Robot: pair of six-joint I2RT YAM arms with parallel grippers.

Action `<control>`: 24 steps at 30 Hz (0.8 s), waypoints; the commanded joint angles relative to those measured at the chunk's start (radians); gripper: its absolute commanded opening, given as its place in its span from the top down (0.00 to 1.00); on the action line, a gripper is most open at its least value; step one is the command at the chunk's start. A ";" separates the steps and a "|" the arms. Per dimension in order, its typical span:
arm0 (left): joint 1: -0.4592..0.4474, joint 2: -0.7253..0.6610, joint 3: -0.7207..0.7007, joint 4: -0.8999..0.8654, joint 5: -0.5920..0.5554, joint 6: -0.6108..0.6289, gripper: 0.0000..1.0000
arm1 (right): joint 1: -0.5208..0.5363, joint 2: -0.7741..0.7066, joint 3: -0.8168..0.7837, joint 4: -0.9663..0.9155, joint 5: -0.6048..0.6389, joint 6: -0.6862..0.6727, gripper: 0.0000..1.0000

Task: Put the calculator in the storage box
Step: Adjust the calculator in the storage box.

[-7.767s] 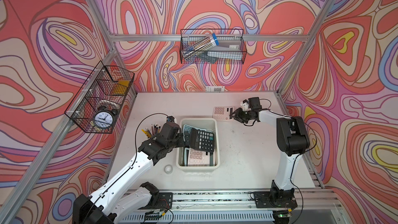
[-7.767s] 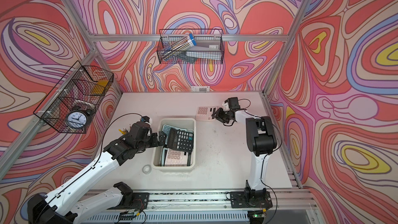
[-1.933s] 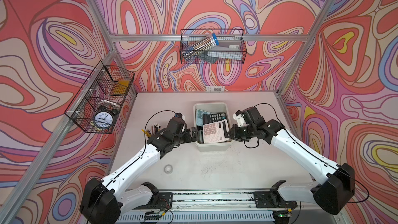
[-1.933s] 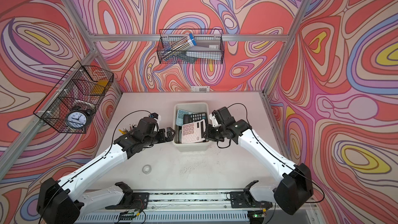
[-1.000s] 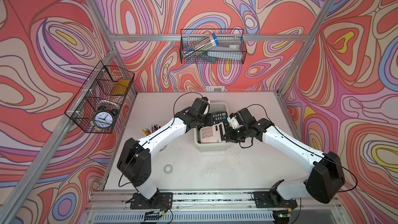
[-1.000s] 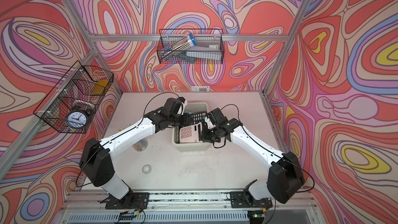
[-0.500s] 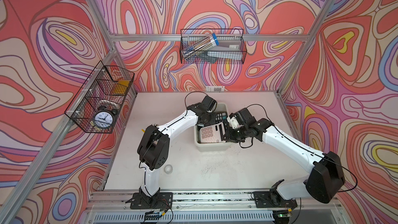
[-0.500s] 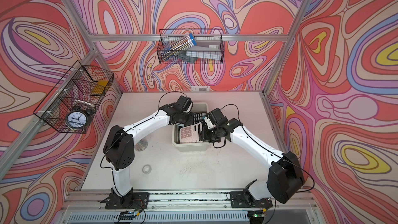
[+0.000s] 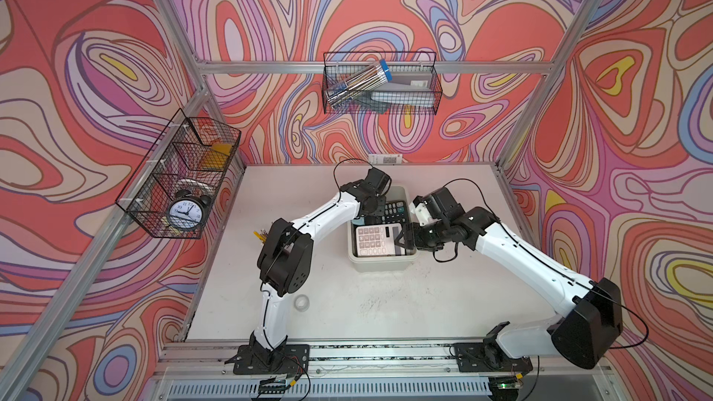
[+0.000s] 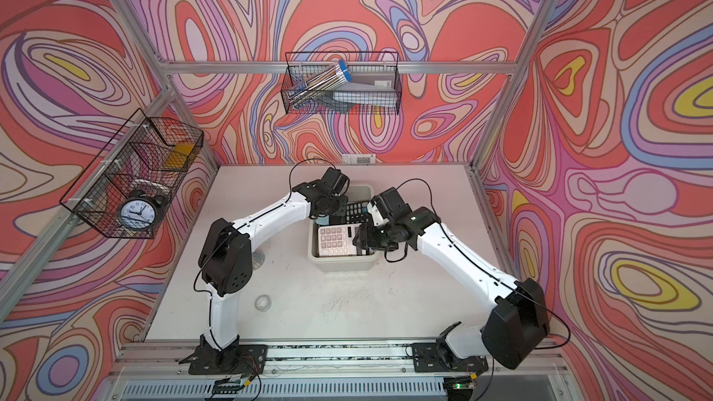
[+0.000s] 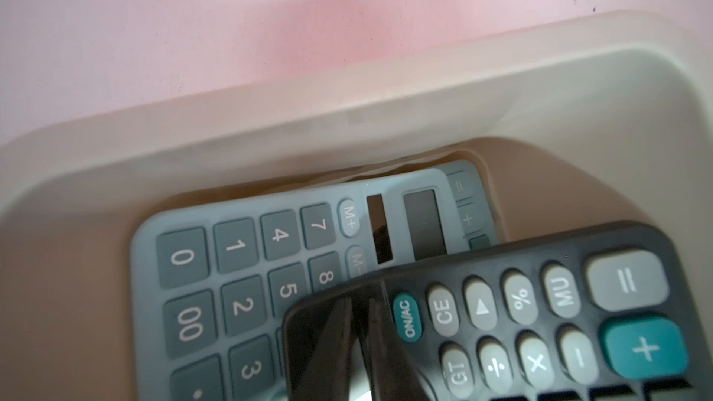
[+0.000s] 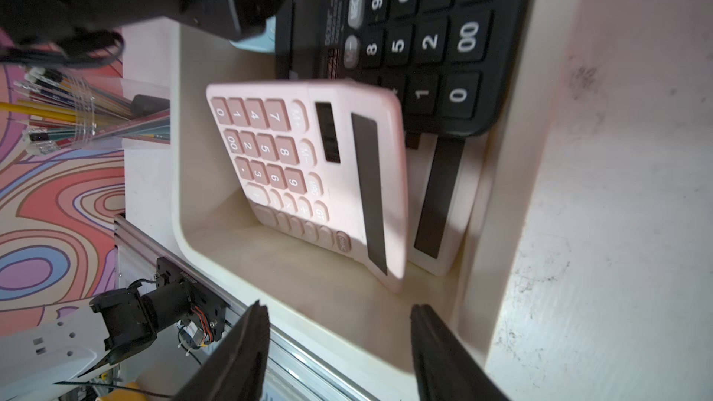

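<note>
The off-white storage box (image 9: 382, 264) (image 10: 341, 263) stands mid-table with several calculators in it. A pink calculator (image 9: 372, 241) (image 12: 308, 171) lies tilted on top at the near end, free of any grip. My right gripper (image 9: 405, 239) (image 12: 339, 310) hangs open just beside it, over the box's right rim. A black calculator (image 9: 393, 210) (image 11: 540, 314) lies at the far end, over a blue one (image 11: 250, 260). My left gripper (image 9: 371, 216) (image 11: 360, 325) is nearly shut, its fingers down at the black calculator's display end; part of it shows between them.
A clear cup of pencils (image 9: 262, 235) (image 12: 85, 117) stands left of the box, partly behind my left arm. A tape roll (image 9: 301, 302) lies near the front left. Wire baskets hang on the back wall (image 9: 380, 82) and the left wall (image 9: 181, 175).
My right gripper has opened and let go of the pink calculator, which now rests in the box. My left gripper has closed at the box's far end.
</note>
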 commanded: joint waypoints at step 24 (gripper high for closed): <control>0.057 0.025 0.011 -0.006 0.005 -0.016 0.84 | -0.032 0.295 0.180 -0.065 -0.135 -0.244 0.85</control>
